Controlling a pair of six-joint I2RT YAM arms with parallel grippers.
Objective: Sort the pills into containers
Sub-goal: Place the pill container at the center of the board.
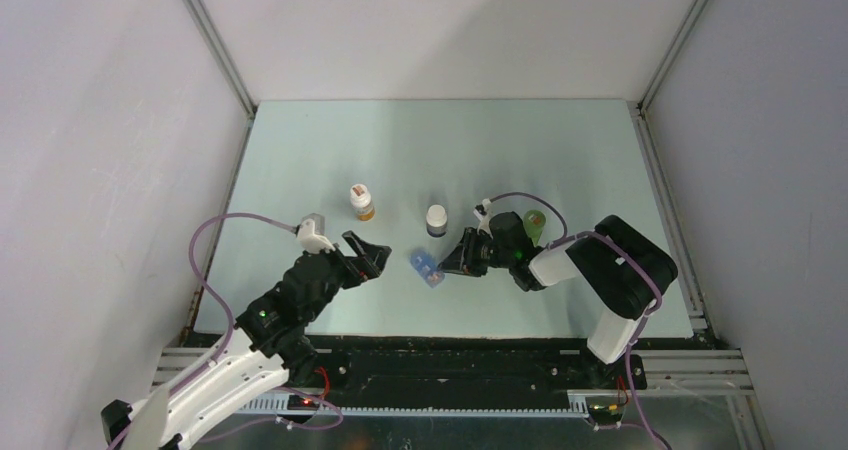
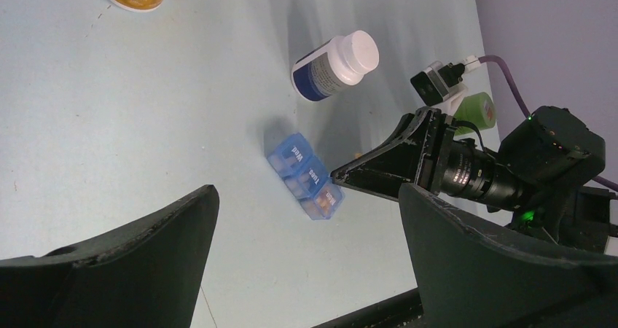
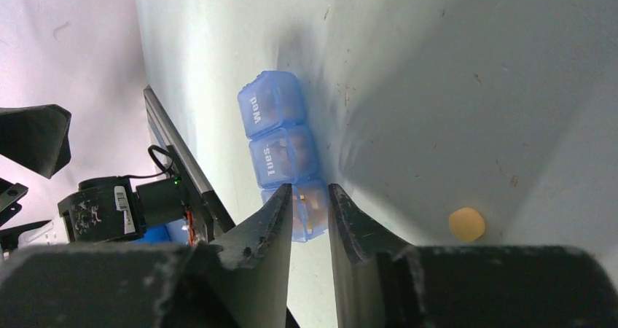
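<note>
The right gripper (image 3: 311, 204), jaws nearly together and empty, hovers at the blue pill box's (image 3: 280, 149) end compartment; one loose pill (image 3: 466, 224) lies beside it.

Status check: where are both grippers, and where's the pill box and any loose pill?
Left gripper open, clear of box. Right gripper nearly closed at end compartment of blue pill box, holding nothing visible. One pill loose on table beside it. Nothing blocking.

The left arm reaches up from its base at the lower left, elbow bent, its gripper (image 1: 366, 257) pointing right with both fingers spread wide — nothing between them. The right arm folds back from its base at the lower right, forearm stretched left, low over the table. Its gripper (image 3: 310, 204) shows 2 fingers drawn near together — a narrow gap remains.
</note>
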